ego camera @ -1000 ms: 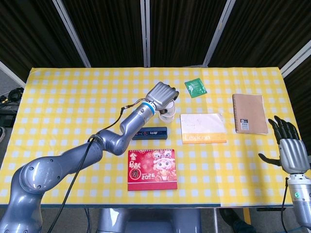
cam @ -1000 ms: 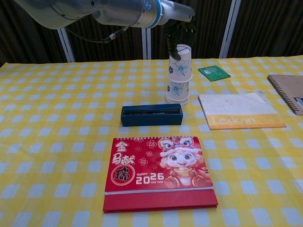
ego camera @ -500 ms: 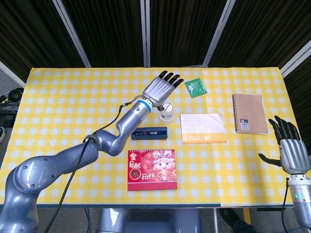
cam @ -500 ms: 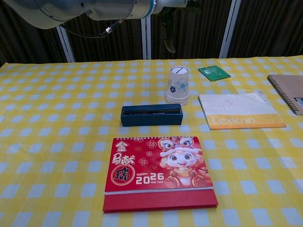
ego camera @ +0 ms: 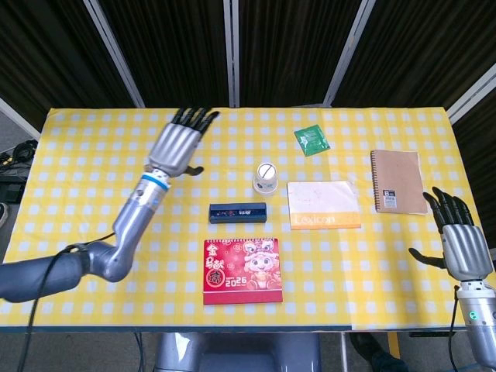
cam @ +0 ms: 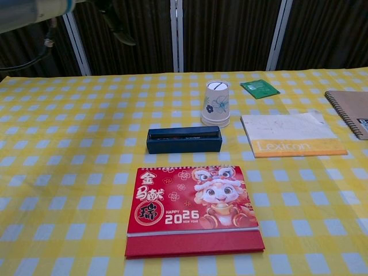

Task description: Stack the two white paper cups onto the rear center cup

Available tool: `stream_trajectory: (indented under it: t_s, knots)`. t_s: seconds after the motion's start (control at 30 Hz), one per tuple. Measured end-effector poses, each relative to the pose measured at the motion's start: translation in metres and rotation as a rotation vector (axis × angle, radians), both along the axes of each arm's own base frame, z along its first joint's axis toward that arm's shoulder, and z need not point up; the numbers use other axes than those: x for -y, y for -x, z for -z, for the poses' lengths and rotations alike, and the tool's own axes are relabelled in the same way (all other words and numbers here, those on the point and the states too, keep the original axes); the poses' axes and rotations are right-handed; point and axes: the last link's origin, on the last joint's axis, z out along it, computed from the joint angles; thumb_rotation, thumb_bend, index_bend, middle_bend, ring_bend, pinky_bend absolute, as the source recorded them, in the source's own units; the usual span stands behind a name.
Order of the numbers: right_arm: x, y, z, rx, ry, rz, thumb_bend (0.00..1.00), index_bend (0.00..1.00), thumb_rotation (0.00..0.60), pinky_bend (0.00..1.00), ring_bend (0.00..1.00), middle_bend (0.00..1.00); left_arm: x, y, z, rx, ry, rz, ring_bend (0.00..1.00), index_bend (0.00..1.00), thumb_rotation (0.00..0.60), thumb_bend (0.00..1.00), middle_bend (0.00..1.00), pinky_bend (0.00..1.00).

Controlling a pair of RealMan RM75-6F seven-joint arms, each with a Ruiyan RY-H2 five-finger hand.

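Observation:
A white paper cup stack [ego camera: 265, 178] with blue flower prints stands upside down at the rear centre of the table; in the chest view the same cup stack [cam: 216, 103] shows as one nested pile. My left hand [ego camera: 178, 143] hovers open, fingers spread, well to the left of the cups and holds nothing. In the chest view only part of the left forearm and hand shows at the top left. At the near right edge my right hand [ego camera: 459, 236] hangs open, fingers up, far from the cups.
A dark blue case [ego camera: 238, 212] lies in front of the cups, with a red 2026 calendar [ego camera: 242, 270] nearer me. A Lexicon pad [ego camera: 324, 204], a brown notebook [ego camera: 397, 181] and a green packet [ego camera: 311, 139] sit to the right on the yellow checked cloth [ego camera: 93, 186].
My left hand let go of the upper cup, which dropped down onto the lower one, then opened and swung away to the left. The right hand barely moved.

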Motion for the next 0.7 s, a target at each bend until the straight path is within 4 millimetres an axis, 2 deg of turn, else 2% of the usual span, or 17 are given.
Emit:
stream_trajectory:
  t_s: [0.13,0.2,0.33,0.53,0.7]
  knots:
    - [-0.002,-0.003,0.000,0.007,0.004,-0.011,0.00,0.00,0.600,0.00,0.00,0.00,0.032,0.052,-0.026,0.024,-0.040,-0.051,0.00,0.00,0.600,0.00,0.00,0.00]
    - [-0.003,-0.004,0.000,0.005,0.005,-0.013,0.00,0.00,0.600,0.00,0.00,0.00,0.048,0.071,-0.035,0.021,-0.048,-0.065,0.00,0.00,0.600,0.00,0.00,0.00]
    - [-0.005,-0.006,0.000,-0.012,0.002,-0.014,0.00,0.00,0.600,0.00,0.00,0.00,0.091,0.111,-0.048,-0.003,-0.054,-0.104,0.00,0.00,0.600,0.00,0.00,0.00]
    - [-0.009,-0.010,0.003,-0.062,-0.019,-0.030,0.00,0.02,0.600,0.00,0.00,0.00,0.152,0.160,-0.058,-0.005,-0.065,-0.204,0.00,0.00,0.600,0.00,0.00,0.00]
    - [-0.014,-0.015,0.005,-0.074,-0.030,-0.048,0.00,0.02,0.600,0.00,0.00,0.00,0.183,0.182,-0.061,-0.002,-0.080,-0.254,0.00,0.00,0.600,0.00,0.00,0.00]
